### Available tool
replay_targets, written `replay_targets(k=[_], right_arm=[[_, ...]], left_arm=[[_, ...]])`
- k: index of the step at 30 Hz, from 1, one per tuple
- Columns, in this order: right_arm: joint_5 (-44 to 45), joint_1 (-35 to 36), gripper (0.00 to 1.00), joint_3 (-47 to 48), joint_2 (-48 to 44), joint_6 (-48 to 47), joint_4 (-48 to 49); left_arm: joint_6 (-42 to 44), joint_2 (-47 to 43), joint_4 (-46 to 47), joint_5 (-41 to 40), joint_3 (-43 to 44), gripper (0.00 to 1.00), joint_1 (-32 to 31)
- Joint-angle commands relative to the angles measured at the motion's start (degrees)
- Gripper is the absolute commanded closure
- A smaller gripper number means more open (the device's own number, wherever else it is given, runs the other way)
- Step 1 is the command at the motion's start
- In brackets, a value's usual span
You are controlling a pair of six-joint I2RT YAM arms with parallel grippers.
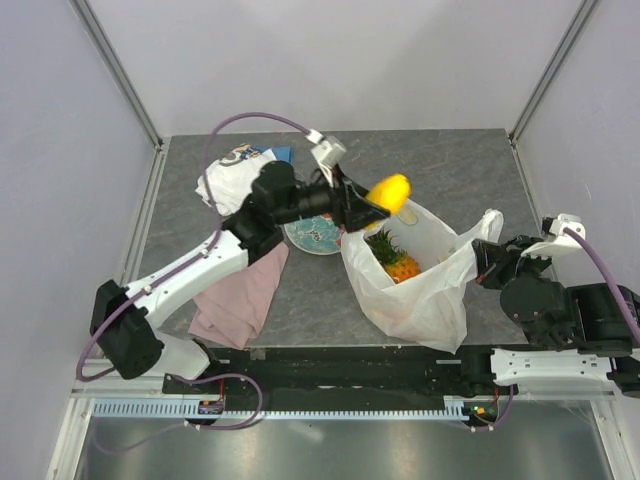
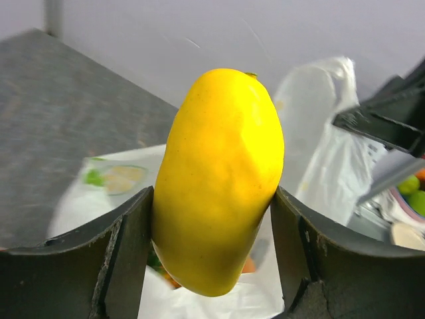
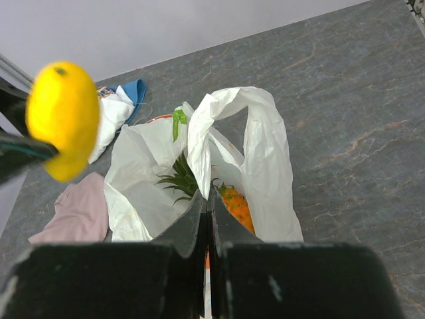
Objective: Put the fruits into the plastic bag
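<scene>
My left gripper (image 1: 372, 203) is shut on a yellow mango (image 1: 390, 190), held in the air over the far left rim of the plastic bag (image 1: 420, 290). In the left wrist view the mango (image 2: 219, 179) fills the space between both fingers, with the bag (image 2: 319, 133) behind. My right gripper (image 1: 482, 262) is shut on the bag's near right handle, holding the mouth open. The pineapple (image 1: 398, 262) lies inside the bag; it also shows in the right wrist view (image 3: 236, 203), with the mango (image 3: 63, 119) at left. Other fruits are visible at the right edge of the left wrist view.
A red-and-teal plate (image 1: 312, 238) lies left of the bag, under my left arm. A pink cloth (image 1: 240, 290) lies at the near left and a white folded cloth (image 1: 232, 175) at the far left.
</scene>
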Motion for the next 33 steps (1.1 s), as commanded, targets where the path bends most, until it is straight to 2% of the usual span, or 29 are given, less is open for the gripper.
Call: replay_targets(k=[1, 3, 8, 13, 25, 29, 33], right_arm=[[0.22, 0.03, 1.00, -0.47, 1.02, 1.02, 0.00], [0.13, 0.11, 1.00, -0.39, 1.20, 1.02, 0.00], [0.30, 0.03, 1.00, -0.12, 1.38, 0.84, 0.08], [0.48, 0.11, 1.00, -0.12, 1.11, 0.84, 0.08], [0.48, 0.03, 0.99, -0.65, 0.59, 0.84, 0.17], [0.48, 0.11, 0.99, -1.00, 0.23, 0.93, 0.26], [0.48, 0.03, 0.99, -1.09, 0.23, 1.11, 0.26]], left_arm=[[0.95, 4.82, -2.94, -1.46, 4.60, 0.40, -8.02], [2.53, 8.77, -7.49, -2.79, 6.54, 0.40, -11.35], [5.79, 17.64, -16.56, -4.99, 13.49, 0.38, -15.06], [8.78, 21.69, -22.18, -5.25, 15.69, 0.39, -19.19], [8.25, 28.29, -23.87, 0.89, 15.25, 0.37, -24.64], [8.69, 27.42, -24.05, 0.55, 14.90, 0.31, -24.73], [9.66, 26.19, -24.22, -1.21, 14.46, 0.17, -24.73]])
